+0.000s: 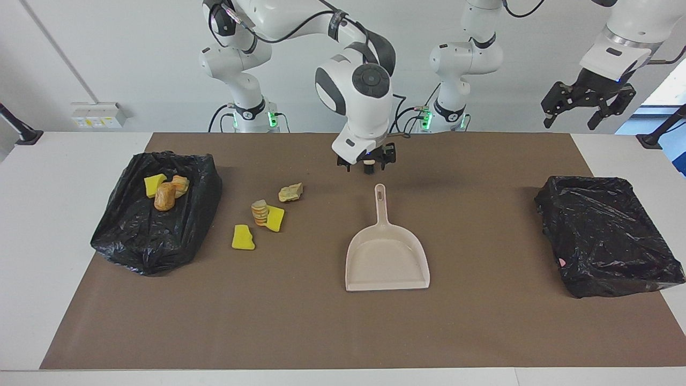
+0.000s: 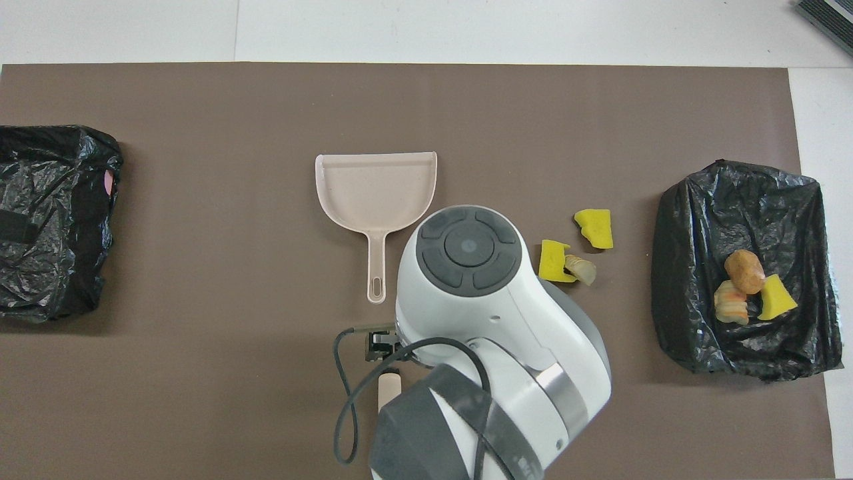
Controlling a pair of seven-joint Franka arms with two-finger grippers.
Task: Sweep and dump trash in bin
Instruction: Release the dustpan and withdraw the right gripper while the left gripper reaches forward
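Right gripper (image 1: 368,163) hovers well above the table near the mat's robot-side edge, just past the dustpan (image 1: 387,258) handle, fingers spread; something beige sits below, possibly the brush. Left gripper (image 1: 588,110) waits high, released. Trash: three scraps (image 1: 165,192) on the bag (image 1: 155,225), four (image 1: 266,215) beside it.

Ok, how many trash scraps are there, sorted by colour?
Yellow sponge chunks: 3
Tan or brown lumps: 4
Total: 7
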